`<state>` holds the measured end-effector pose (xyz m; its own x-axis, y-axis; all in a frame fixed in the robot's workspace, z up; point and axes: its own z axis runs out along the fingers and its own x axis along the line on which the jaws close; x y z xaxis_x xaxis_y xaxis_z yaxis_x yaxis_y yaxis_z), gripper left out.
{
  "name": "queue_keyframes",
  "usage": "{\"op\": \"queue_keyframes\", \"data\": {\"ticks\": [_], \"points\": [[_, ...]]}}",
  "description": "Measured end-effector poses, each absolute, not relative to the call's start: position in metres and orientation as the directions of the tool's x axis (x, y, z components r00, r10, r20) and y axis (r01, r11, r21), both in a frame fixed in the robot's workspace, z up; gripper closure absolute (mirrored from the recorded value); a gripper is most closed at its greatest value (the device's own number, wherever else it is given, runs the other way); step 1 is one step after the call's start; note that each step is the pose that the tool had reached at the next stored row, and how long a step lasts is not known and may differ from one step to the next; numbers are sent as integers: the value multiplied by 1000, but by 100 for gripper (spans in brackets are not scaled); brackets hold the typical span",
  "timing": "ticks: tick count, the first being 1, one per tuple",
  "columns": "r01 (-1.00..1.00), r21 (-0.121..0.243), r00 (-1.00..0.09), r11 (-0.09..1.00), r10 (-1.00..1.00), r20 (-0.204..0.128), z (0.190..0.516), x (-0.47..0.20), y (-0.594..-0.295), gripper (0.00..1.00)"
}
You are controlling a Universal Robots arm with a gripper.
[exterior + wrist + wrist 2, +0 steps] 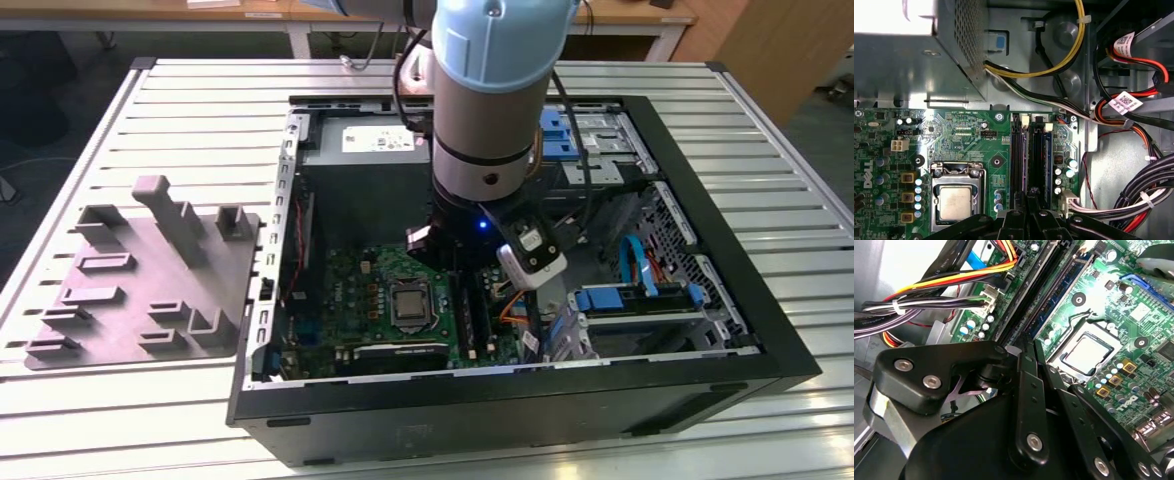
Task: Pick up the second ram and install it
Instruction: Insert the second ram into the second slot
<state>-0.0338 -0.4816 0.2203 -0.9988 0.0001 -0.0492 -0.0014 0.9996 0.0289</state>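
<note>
**A:** Closest to the lens in the second wrist view is the black linkage of the gripper point(1026, 346). How do its fingers stand?

**B:** They are drawn close together with the tips nearly meeting, low over the memory slots point(1021, 160) of the motherboard point(964, 130). I read that as clenched on a thin edge, not released.

**A:** And where is the second ram?

**B:** In the exterior view the second ram point(466, 300) is the dark strip standing on edge directly beneath the arm. It is inside the computer case point(534, 400), just to the exterior view's right of the processor socket point(407, 300), and runs near to far along the slots. The grey tray point(147, 290) lies at the exterior view's left, right beside the case.

**A:** Which step is this, then?

**B:** Installing, by my judgement. The stick is at the slot, so the pick-up looks done. I cannot tell whether it is fully seated or whether the end latches have closed.

**A:** What does the next move call for?

**B:** I would say the board needs to be upright and in line with the slot. The pressure should go straight down and evenly along its length. It should also stay clear of the cable bundle point(929, 305) lying beside the slots, on the side away from the socket.
</note>
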Motion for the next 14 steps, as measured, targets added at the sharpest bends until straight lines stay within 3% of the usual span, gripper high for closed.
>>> {"op": "queue_keyframes", "data": {"ticks": [14], "points": [[-1, 28, -999, 1000, 0, -50, 217, -34, -481, 87]]}}
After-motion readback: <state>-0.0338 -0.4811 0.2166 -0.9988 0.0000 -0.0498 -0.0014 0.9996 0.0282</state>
